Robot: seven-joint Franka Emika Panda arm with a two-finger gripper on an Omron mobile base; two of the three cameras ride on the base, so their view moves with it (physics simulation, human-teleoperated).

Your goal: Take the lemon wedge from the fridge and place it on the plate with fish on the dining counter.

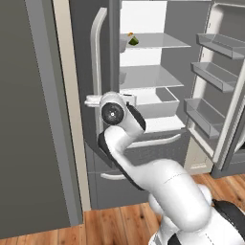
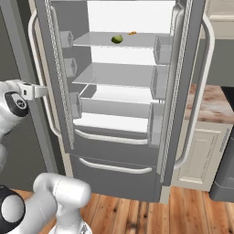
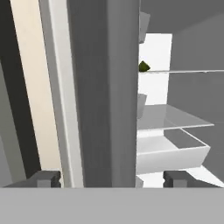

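The fridge (image 1: 143,143) (image 2: 114,173) stands with both upper doors swung open. The lemon wedge (image 1: 132,41) (image 2: 117,39) (image 3: 144,66), a tiny greenish-yellow piece, lies on the top white shelf. My gripper (image 1: 112,99) (image 2: 43,91) (image 3: 109,179) is open at mid-shelf height, by the left door. In the hand view its two fingertips (image 3: 43,178) stand wide apart on either side of that door's dark edge (image 3: 105,87), holding nothing. The wedge is well above and beyond the gripper. The plate with fish is out of view.
The left door's curved white handle (image 1: 98,52) (image 2: 34,68) is close beside my hand. The right door (image 1: 220,81) with its bins juts out toward me. A reddish-brown stone counter top (image 2: 210,103) on cream cabinets sits right of the fridge. The wooden floor (image 1: 110,222) lies below.
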